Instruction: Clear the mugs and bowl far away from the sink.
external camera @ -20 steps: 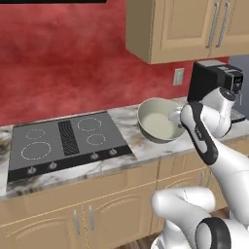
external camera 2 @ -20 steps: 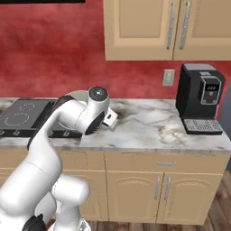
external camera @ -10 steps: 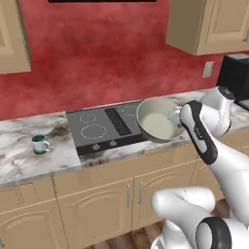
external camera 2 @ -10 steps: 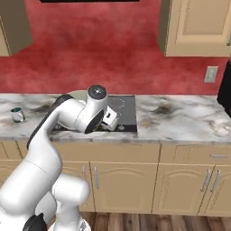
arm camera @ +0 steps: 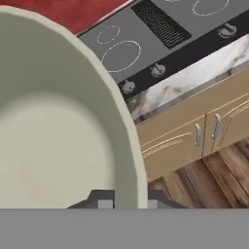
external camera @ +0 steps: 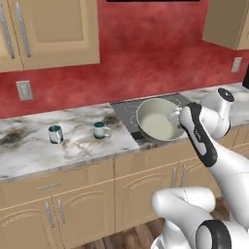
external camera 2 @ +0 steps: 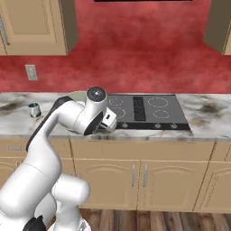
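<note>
Base has driven left along the counter (external camera: 29, 155) over the last second: the coffee machine has dropped out of frame, and two mugs (external camera: 101, 130) (external camera: 55, 134) have come in. My gripper (arm camera: 126, 200) stays clamped on the rim of the bowl (external camera: 156, 119), carried tilted above the counter's front edge at the cooktop's left end. The mugs stand mid-counter left of the cooktop; I'd judge this is transit toward a drop spot.

wall (external camera: 146, 53) red — cabinets (external camera: 53, 29) tan | countertop (external camera: 29, 151) marble | floor (external camera 2: 149, 219) wood
</note>
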